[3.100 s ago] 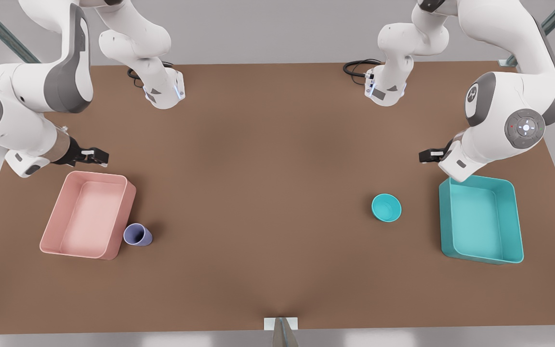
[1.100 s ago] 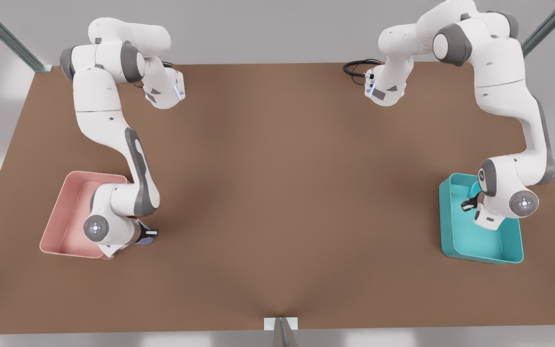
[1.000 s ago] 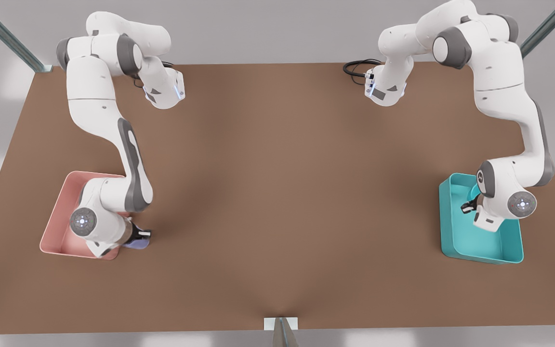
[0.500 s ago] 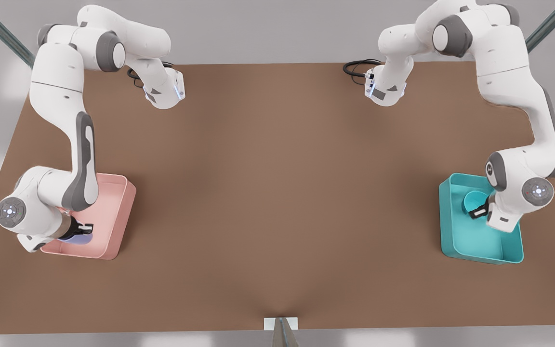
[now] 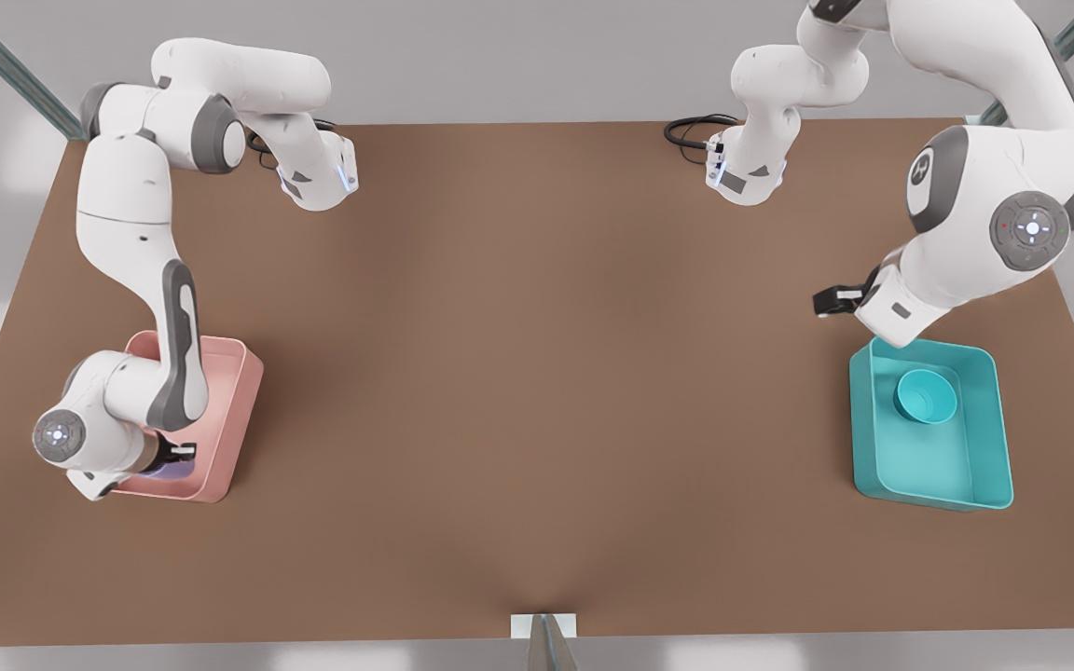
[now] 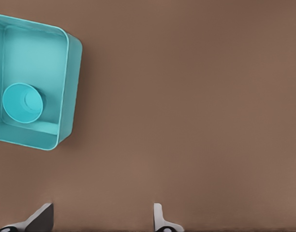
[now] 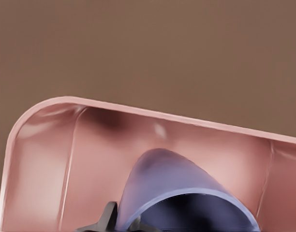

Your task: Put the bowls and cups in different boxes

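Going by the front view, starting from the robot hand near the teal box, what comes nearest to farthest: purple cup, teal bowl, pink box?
From the left hand, open beside the teal box:
1. Teal bowl, inside that teal box.
2. Pink box, across the table on the front view's left.
3. Purple cup, in the pink box's near end, gripped by the right hand.

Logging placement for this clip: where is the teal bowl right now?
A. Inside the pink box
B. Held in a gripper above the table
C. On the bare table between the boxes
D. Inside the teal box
D: the teal bowl sits on the floor of the teal box, with the left gripper open, raised clear of it.
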Available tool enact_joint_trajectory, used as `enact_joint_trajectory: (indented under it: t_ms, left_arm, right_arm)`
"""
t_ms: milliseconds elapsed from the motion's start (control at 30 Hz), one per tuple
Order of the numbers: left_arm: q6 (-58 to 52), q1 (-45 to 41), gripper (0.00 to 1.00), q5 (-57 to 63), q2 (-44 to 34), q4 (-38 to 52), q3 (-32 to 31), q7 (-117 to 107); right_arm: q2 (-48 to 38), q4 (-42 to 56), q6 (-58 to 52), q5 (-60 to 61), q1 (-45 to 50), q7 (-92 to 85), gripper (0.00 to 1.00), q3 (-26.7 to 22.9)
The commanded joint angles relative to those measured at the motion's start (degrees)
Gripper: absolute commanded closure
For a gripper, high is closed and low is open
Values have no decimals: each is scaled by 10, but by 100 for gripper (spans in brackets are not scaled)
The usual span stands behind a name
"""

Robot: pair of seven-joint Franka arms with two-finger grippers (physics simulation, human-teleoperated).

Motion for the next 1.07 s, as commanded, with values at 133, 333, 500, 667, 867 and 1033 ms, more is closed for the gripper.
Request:
enact_joint_trajectory:
  t_ms: [133,333,500,667,867,1033]
  left_arm:
    - [-60,3,0,-5,-3,4,-4,25]
    - [-59,3,0,-5,-3,4,-4,24]
    - [-58,2,0,-4,-3,4,-4,23]
    - [-58,2,0,-5,-2,4,-4,23]
    - [-57,2,0,-5,-2,4,-4,23]
    - [-58,2,0,-5,-2,4,-4,23]
  right_arm:
    - [6,1,12,24,0,-47,0,0]
    - [-21,-4,-19,24,1,-50,0,0]
    - [-114,-1,-120,23,13,-42,0,5]
    - [-238,2,-281,14,86,81,0,5]
    - [-316,6,-374,17,98,111,0,5]
    - [-318,9,-370,15,98,120,0,5]
